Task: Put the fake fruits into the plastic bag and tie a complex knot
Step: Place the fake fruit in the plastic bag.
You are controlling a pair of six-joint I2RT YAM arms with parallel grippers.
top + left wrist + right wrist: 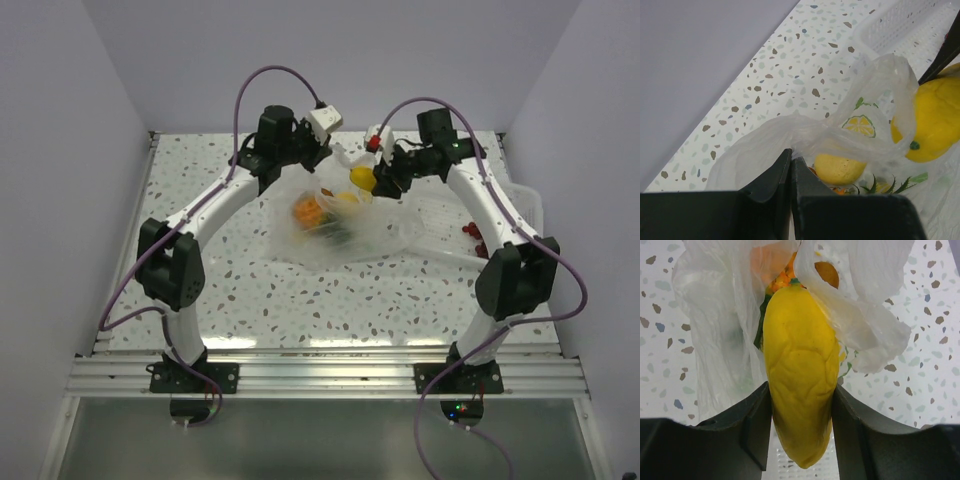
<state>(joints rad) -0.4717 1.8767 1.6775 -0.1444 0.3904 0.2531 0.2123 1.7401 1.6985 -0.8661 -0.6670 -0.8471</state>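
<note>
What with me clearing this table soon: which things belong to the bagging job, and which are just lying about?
Job: plastic bag, pinched by the left end effector; yellow fruit in the right end effector; orange fruit already bagged; small red pieces, possibly fruit still to bag.
Lying about: white slotted tray.

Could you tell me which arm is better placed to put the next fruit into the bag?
Right: the right tool grips the wrinkled yellow toy fruit at the mouth of the thin transparent plastic bag, while the left tool is shut on the bag's edge.
</note>
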